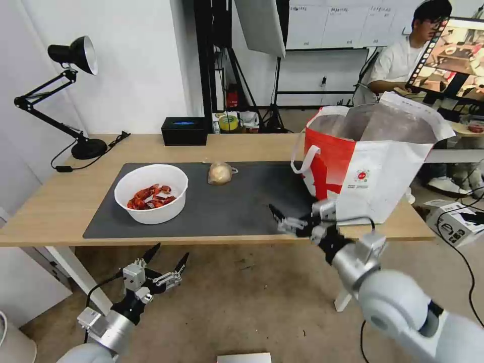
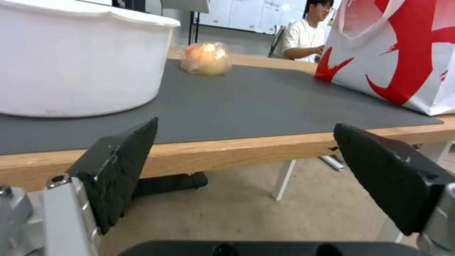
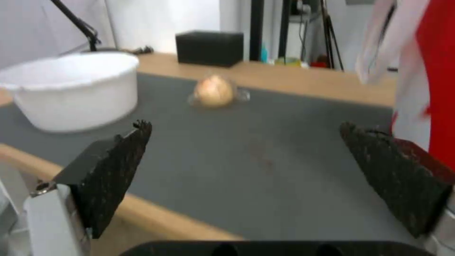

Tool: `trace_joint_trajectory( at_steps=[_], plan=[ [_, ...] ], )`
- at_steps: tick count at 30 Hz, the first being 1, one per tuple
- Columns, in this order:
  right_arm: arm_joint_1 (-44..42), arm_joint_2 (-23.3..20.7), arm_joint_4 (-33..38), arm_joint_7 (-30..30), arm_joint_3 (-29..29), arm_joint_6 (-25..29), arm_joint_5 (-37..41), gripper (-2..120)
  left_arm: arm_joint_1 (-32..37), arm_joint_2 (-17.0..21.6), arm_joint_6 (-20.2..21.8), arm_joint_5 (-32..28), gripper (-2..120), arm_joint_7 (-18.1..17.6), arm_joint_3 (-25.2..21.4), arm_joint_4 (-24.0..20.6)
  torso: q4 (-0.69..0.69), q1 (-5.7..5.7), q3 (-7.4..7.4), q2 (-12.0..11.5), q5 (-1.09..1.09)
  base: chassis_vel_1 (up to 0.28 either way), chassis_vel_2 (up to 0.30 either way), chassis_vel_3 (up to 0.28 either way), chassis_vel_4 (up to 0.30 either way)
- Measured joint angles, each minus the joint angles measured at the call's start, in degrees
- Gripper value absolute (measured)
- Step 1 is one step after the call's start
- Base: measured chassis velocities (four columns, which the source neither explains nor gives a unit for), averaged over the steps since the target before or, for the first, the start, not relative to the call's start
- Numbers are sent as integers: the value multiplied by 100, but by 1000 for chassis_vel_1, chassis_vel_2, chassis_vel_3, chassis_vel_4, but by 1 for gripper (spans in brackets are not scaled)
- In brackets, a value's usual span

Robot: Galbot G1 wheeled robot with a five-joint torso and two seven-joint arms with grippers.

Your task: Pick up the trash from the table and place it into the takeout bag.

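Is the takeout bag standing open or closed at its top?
Open. The takeout bag stands upright on the table, its mouth spread wide and the silver foil lining visible inside.

Left gripper (image 2: 244,156) below table (image 2: 246,147) edge, 2 black fingers (image 2: 121,167) spread wide, nothing between. On dark grey mat (image 2: 246,103): white bowl (image 2: 80,64) near side, small clear bag with beige lump (image 2: 207,59) farther back, white-and-red takeout bag (image 2: 398,53) standing apart from both.
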Motion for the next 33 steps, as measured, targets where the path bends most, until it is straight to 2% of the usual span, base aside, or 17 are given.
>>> trace_joint_trajectory(
  at_steps=[12,33],
  plan=[
    [-747,389,-373,74,-2,327,-521,100,169,-90,-68,81,100,28,-40,-36,0,1,0,0,0,0,0,0,0],
    [-907,563,-623,73,-82,315,-634,100,294,-182,-139,124,100,154,-86,-30,0,0,0,0,0,0,0,0,0]
  ],
)
